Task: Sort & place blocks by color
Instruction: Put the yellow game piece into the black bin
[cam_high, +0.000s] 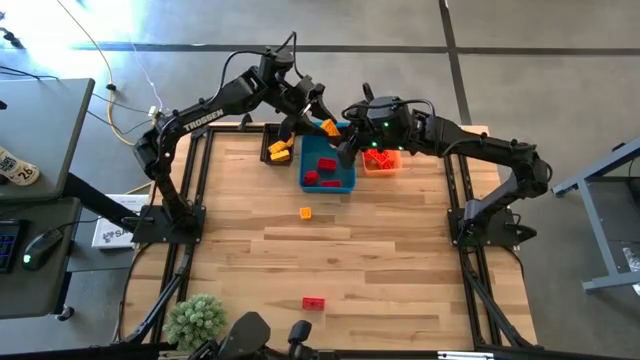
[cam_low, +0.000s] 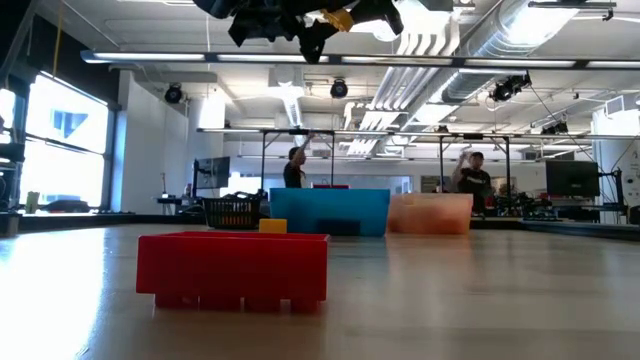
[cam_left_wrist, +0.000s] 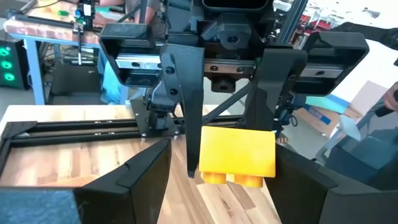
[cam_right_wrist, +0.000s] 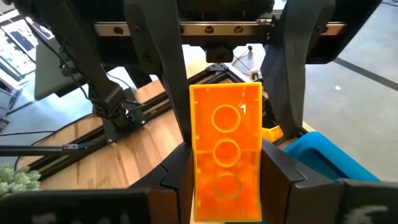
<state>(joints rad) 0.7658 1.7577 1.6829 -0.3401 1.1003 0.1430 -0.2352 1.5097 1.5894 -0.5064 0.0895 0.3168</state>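
My left gripper (cam_high: 320, 120) hangs above the far edge of the blue bin (cam_high: 345, 183), part open around a yellow block (cam_left_wrist: 237, 149), which also shows at the top of the low view (cam_low: 338, 18). My right gripper (cam_high: 347, 150) is close beside it, between the blue bin and the orange bin (cam_high: 380, 166), shut on a long orange block (cam_right_wrist: 227, 155). Red blocks (cam_high: 325, 167) lie in the blue bin and yellow blocks (cam_high: 279, 153) in the black bin (cam_high: 268, 143). On the table rest a small yellow-orange block (cam_high: 306, 212) and a red block (cam_high: 313, 303). My left gripper has the yellow block between its two fingers (cam_left_wrist: 183, 93), not yet pinching it. The block is lifted clear, with its studs (cam_left_wrist: 233, 179) facing the bottom of the left wrist view. My right gripper pinches the orange block by its two long sides (cam_right_wrist: 196, 143) between its fingers (cam_right_wrist: 168, 74). The block lies along the fingers, its hollow underside (cam_right_wrist: 226, 118) toward the wrist camera, and it is lifted clear of the table.
The three bins stand side by side at the table's far edge, black, blue, then orange. The two grippers are very near each other above them. A small green plant (cam_high: 195, 318) stands at the near left corner. People show in the room beyond (cam_low: 295, 165).
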